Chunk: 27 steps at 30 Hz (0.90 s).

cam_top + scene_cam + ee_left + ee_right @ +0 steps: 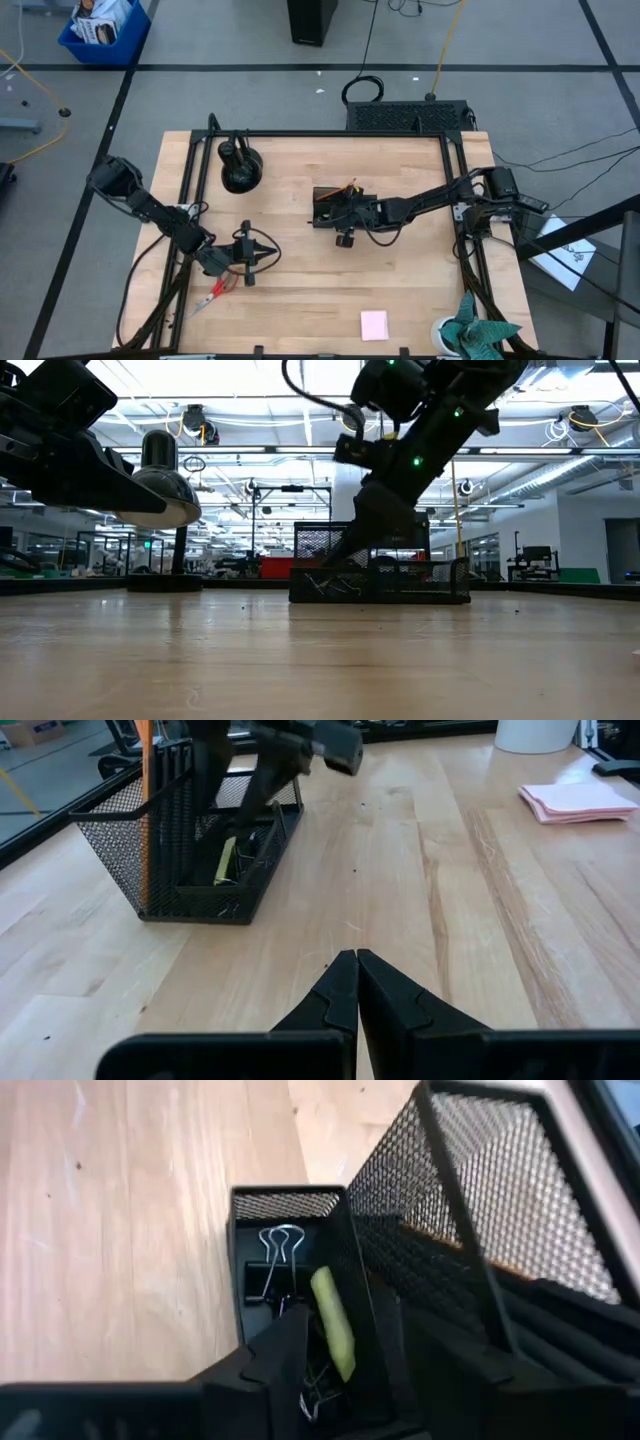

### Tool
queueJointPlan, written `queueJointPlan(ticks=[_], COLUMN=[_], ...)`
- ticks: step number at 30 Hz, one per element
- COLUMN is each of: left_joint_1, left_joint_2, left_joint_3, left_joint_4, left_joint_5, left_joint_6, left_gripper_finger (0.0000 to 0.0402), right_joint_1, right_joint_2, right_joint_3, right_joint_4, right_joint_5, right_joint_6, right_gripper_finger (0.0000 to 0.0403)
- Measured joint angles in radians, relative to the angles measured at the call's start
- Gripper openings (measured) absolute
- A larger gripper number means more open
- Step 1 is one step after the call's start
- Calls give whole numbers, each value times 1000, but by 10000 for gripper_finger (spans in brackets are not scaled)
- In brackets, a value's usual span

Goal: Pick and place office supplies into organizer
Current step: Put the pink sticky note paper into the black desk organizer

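A: From above, the right pincer [343,212] is hanging over the organizer [322,196] mid-counter [400,290]. The left pincer [270,251] is sitting clenched beside the red-handled scissors [210,296]; the pink notepad [374,324] is lying near the front edge.

B: Low view's showing the right arm reaching down into the mesh organizer [440,582]. Left wrist view: fingers [335,1000] pressing together, orange pencil [145,810] standing upright in the tall section.

A: Right wrist view: the pincer [350,1370] is looking released, jaws straddling the yellow-green tag [332,1323], which is lying in the small compartment with a binder clip [272,1275].
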Motion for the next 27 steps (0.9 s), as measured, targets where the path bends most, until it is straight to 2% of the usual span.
queueJointPlan(ticks=[7, 9, 13, 19, 27], left_joint_1=[0, 0, 0, 0, 0], left_joint_2=[0, 0, 0, 0, 0], left_joint_3=[0, 0, 0, 0, 0], left_joint_4=[0, 0, -1, 0, 6], left_joint_5=[0, 0, 0, 0, 0], left_joint_6=[-2, -3, -4, -6, -32], left_gripper_finger=[17, 17, 17, 17, 17], right_joint_1=[48, 88, 214, 446, 623], right_joint_2=[-115, -158, -210, -210, -179], right_joint_3=[0, 0, 1, 1, 2], right_joint_4=[-15, -39, -108, -157, -111], right_joint_5=[-5, -60, -152, -157, -182], right_joint_6=[-1, -2, 51, 201, 415], right_gripper_finger=[175, 177, 178, 178, 178])
